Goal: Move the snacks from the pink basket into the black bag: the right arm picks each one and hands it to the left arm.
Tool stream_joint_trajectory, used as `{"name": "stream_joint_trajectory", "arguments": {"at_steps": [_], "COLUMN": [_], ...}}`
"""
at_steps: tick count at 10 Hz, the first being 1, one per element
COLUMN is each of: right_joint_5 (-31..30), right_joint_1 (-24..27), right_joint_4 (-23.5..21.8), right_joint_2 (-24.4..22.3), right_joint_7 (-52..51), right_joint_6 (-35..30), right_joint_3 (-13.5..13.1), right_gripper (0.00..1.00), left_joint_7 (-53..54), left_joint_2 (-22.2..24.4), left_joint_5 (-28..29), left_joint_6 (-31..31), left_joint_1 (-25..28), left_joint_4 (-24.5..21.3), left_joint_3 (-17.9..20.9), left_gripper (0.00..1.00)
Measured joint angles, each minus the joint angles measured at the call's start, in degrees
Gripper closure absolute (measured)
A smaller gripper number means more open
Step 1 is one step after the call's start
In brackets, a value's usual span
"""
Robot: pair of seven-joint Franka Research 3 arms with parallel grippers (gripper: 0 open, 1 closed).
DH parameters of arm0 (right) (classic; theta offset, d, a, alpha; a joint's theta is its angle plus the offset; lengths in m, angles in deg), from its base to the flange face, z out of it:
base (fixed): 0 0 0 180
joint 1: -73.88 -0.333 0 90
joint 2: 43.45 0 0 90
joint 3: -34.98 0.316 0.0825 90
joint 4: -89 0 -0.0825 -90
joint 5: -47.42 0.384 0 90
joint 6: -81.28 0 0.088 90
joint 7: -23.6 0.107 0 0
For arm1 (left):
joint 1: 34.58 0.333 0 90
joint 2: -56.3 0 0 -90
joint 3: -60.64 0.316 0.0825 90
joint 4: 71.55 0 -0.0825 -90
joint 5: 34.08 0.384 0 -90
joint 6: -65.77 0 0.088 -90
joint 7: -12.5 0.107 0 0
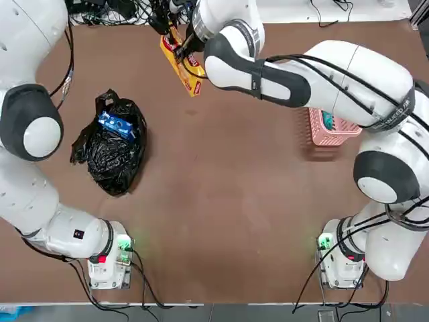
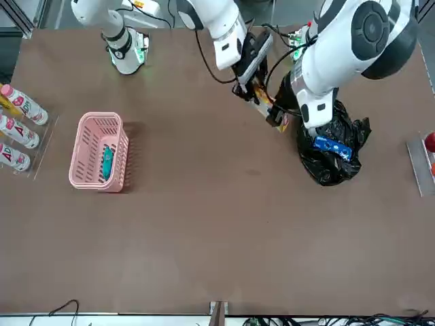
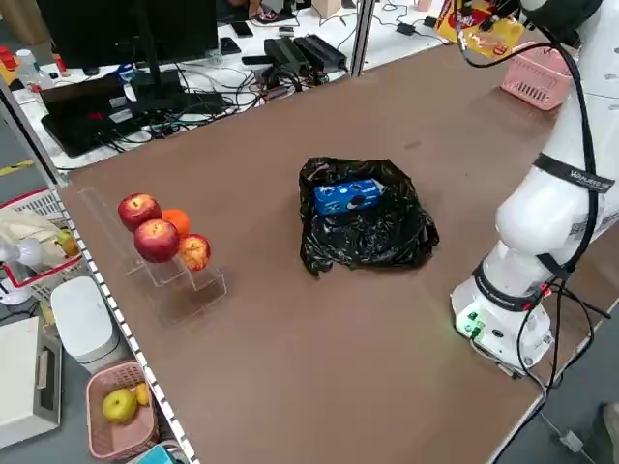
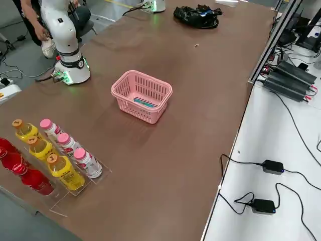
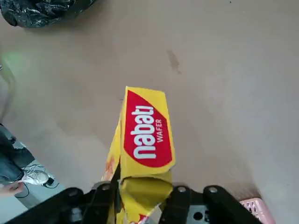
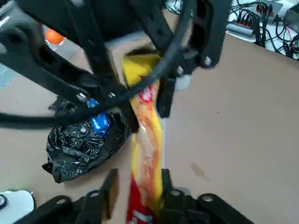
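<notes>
The yellow snack packet [image 1: 182, 66] hangs in the air over the table's far middle, between both grippers. My left gripper [image 5: 140, 196] is shut on one end of it. My right gripper [image 6: 136, 184] stands at the other end, open, with a small gap beside the packet [image 6: 145, 140]. A blue packet [image 1: 117, 125] lies in the mouth of the black bag [image 1: 112, 155] on the left. The teal packet [image 2: 107, 163] lies in the pink basket [image 2: 81, 146] on the right side, partly under my right arm in the top view.
Bottles [image 4: 55, 155] stand in a clear rack at the table's right edge. A clear stand with apples and an orange [image 3: 160, 237] is at the left edge. Cables and power bricks [image 4: 273, 165] lie beyond the far edge. Bare brown tabletop [image 1: 234, 201] spans the middle.
</notes>
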Motion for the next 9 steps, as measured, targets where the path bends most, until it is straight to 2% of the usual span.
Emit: {"name": "stream_joint_trajectory", "arguments": {"at_steps": [1, 2, 4, 5, 6, 8, 9], "right_joint_5": [0.02, 0.02, 0.03, 0.03, 0.03, 0.04, 0.04], "right_joint_1": [-0.21, -0.31, -0.40, -0.41, -0.39, 0.84, 2.89], "right_joint_4": [0.50, 0.67, 0.86, 0.89, 0.89, 0.93, 1.07], "right_joint_2": [0.00, 0.01, 0.02, 0.03, 0.04, -0.02, -0.32], "right_joint_7": [0.16, 0.33, 0.74, 0.91, 1.08, 1.25, 1.23], "right_joint_6": [0.03, 0.03, 0.04, 0.04, 0.01, -1.40, -4.37], "right_joint_3": [0.06, 0.08, 0.16, 0.17, 0.07, -0.66, -0.92], "right_gripper": [0.33, 0.32, 0.23, 0.08, 0.00, 0.00, 0.00], "left_joint_7": [0.00, 0.42, 2.82, 5.67, 9.77, 15.68, 16.53], "left_joint_2": [-0.19, -0.35, -0.61, -0.73, -0.79, -0.99, -1.26], "left_joint_5": [0.00, 0.00, 0.26, 0.54, 0.74, 2.47, 3.50], "left_joint_6": [0.13, 0.52, 1.64, 3.47, 5.82, 7.92, 8.06], "left_joint_1": [0.00, 0.08, 0.79, 2.43, 5.28, 12.88, 16.45], "left_joint_4": [-0.04, -0.05, -0.15, -0.22, -0.34, -1.37, -2.53], "left_joint_3": [-0.02, 0.03, 0.39, 0.49, 0.60, 0.82, 0.90], "left_gripper": [0.73, 0.73, 0.73, 0.73, 0.73, 0.73, 0.74]}}
